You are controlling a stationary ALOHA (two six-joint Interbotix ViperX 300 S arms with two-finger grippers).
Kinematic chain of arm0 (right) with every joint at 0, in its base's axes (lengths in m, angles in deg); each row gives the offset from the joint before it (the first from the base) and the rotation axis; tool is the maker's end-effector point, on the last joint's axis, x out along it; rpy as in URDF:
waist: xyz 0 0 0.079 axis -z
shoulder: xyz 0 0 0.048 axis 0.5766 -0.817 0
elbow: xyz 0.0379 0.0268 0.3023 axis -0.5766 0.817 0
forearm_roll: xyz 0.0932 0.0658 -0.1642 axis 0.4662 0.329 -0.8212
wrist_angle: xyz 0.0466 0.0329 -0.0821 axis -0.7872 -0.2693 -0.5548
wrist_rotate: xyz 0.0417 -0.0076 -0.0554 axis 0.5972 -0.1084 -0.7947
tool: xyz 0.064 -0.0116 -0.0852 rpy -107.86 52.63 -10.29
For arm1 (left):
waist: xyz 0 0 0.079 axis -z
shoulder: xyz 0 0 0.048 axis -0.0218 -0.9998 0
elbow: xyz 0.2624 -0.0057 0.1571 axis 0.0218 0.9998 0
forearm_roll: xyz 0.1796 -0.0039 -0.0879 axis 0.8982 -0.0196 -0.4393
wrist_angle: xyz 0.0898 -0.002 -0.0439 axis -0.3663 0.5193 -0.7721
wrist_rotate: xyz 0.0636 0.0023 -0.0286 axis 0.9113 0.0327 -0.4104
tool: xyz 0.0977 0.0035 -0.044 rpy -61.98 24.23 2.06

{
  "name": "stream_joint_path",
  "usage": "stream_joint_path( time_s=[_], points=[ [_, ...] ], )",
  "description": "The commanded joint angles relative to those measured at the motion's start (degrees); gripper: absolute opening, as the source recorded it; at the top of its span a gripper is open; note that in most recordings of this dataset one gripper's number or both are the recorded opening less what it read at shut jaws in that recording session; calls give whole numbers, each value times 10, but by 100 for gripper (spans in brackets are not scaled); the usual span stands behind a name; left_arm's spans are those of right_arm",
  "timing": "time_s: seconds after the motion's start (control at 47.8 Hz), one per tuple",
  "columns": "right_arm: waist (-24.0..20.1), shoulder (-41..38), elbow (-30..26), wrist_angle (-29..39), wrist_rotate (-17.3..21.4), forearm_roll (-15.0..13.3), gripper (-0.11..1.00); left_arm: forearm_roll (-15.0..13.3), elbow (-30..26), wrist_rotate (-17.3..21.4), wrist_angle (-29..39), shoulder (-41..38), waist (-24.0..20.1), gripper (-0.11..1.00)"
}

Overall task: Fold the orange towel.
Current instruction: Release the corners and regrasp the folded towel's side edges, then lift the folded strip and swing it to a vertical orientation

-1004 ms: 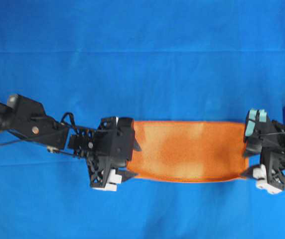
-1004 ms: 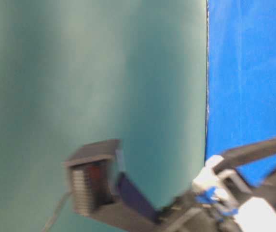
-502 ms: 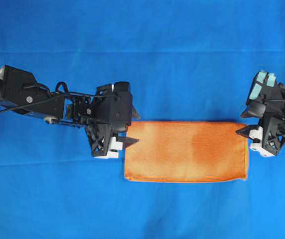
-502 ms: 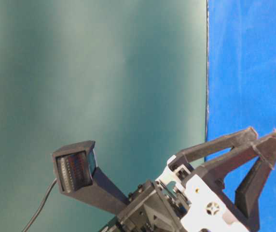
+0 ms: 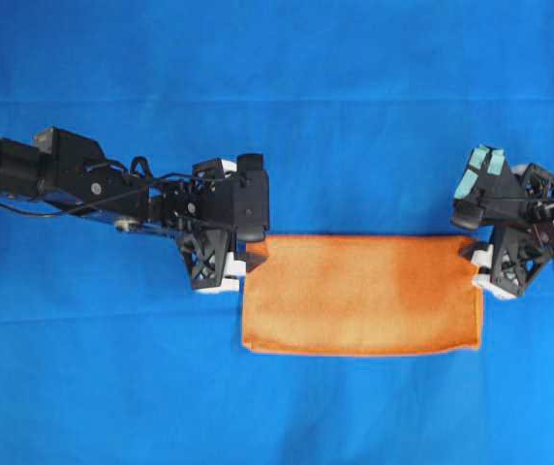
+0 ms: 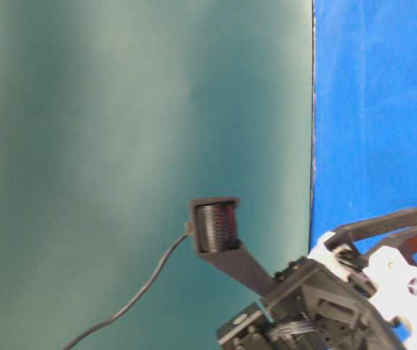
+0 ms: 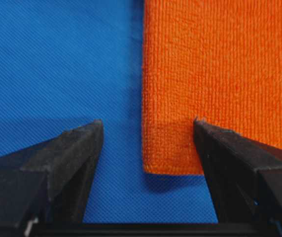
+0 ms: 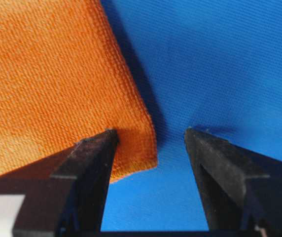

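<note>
The orange towel (image 5: 359,294) lies flat on the blue table cover as a wide folded rectangle. My left gripper (image 5: 251,255) hovers at its far left corner. In the left wrist view that gripper (image 7: 147,123) is open, and the towel (image 7: 220,64) corner lies between the two black fingers with nothing pinched. My right gripper (image 5: 476,258) sits at the far right corner. In the right wrist view it (image 8: 150,132) is open too. One finger of it stands over the towel (image 8: 47,74) and the other over bare blue cloth.
The blue table cover (image 5: 277,97) stretches all round the towel. In the table-level view a teal wall (image 6: 121,146) fills the left, the blue cover (image 6: 376,109) the right, and an arm's wrist camera (image 6: 216,226) with its cable stands low in the middle.
Both grippers have moved from the towel's near side toward its far corners and stayed open. The towel has settled flat and its near edge is now uncovered.
</note>
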Motion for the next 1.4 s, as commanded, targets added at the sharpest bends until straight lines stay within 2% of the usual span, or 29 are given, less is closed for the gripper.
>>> stream_joint_path(
  time_s=[0.0,0.209,0.293,0.377,0.481,0.523,0.586,0.649,0.858,1.046,1.381],
  points=[
    [2,3,-4,-7,-1,-2,61,1,-11,1,-4,9,0,66],
    [1,3,-4,-10,-1,-2,60,1,-12,-7,1,8,1,65],
    [1,3,-4,-11,-2,-2,54,1,-14,-8,7,6,1,62],
    [1,3,-3,-19,-4,-2,38,1,-17,-11,19,2,2,52],
    [-3,3,-2,-34,-8,-2,8,1,-22,-11,40,-5,8,29],
    [-4,3,-2,-40,-9,-3,1,1,-24,-11,45,-5,10,21],
    [-4,3,-3,-40,-10,-2,1,1,-25,-11,49,-6,11,9],
    [-4,3,-2,-41,-10,-2,1,1,-25,-11,50,-6,12,3],
    [-4,4,-6,-41,-9,-2,1,1,-28,-9,60,-2,11,3],
    [-5,30,-17,-26,-10,-2,1,1,-51,-6,120,29,11,3],
    [-24,153,-54,89,-23,-2,1,2,-100,-2,239,118,13,3]
  ],
)
